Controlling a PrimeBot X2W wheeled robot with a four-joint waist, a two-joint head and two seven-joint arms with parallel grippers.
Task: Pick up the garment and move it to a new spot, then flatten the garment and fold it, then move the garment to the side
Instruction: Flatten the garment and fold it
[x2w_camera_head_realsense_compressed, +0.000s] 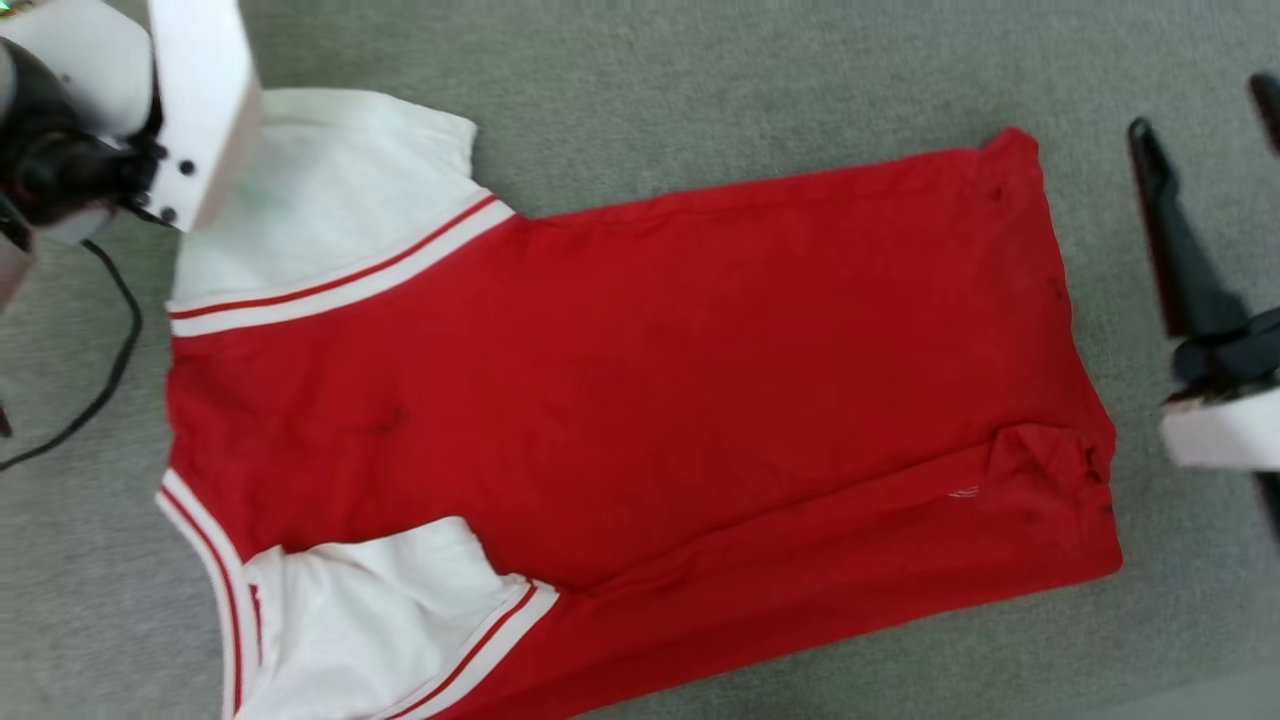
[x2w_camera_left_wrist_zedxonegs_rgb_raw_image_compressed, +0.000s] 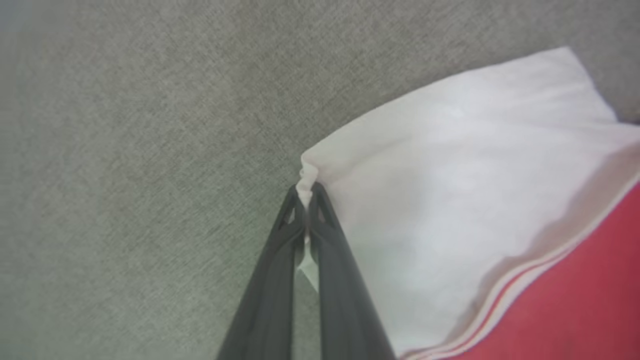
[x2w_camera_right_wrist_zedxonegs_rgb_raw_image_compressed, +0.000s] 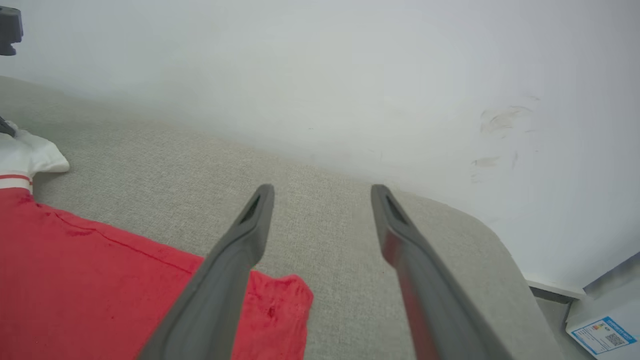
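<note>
A grey woven textile surface (x2w_camera_head_realsense_compressed: 700, 80) forms the work area. In the right wrist view it is bounded by a plain white wall (x2w_camera_right_wrist_zedxonegs_rgb_raw_image_compressed: 350, 75) marked with faint scuffs.

The garment (x2w_camera_head_realsense_compressed: 640, 380) is laid out flat on this surface and occupies most of the head view. Its shoulders are turned toward the robot's left and its hem toward the right. The upward-facing side is plain red knit cloth, lightly creased. A long fold line is seen along the near edge, and a small bunched flap (x2w_camera_head_realsense_compressed: 1040, 455) is raised close to the near hem corner. Two short white sleeves are attached, the far sleeve (x2w_camera_head_realsense_compressed: 330, 190) and the near sleeve (x2w_camera_head_realsense_compressed: 370, 620). Each is joined to the red body by red-and-white striped trim (x2w_camera_head_realsense_compressed: 340, 280).

The pale left forearm (x2w_camera_head_realsense_compressed: 200, 100) is seen over the far sleeve, with a black cable (x2w_camera_head_realsense_compressed: 110, 350) looped beside it.

The left gripper (x2w_camera_left_wrist_zedxonegs_rgb_raw_image_compressed: 306, 200) is pressed together on the outer corner of the far sleeve. A tuft of white cloth is pinched between the two dark tapered fingers (x2w_camera_left_wrist_zedxonegs_rgb_raw_image_compressed: 272, 280) and is gathered to a point at their tips.

The right gripper (x2w_camera_right_wrist_zedxonegs_rgb_raw_image_compressed: 322, 192) is spread wide and nothing is held in it. It is positioned beside the hem, apart from the cloth.

A small box with a blue-bordered printed label (x2w_camera_right_wrist_zedxonegs_rgb_raw_image_compressed: 602, 335) is seen beyond the rounded edge of the surface.
</note>
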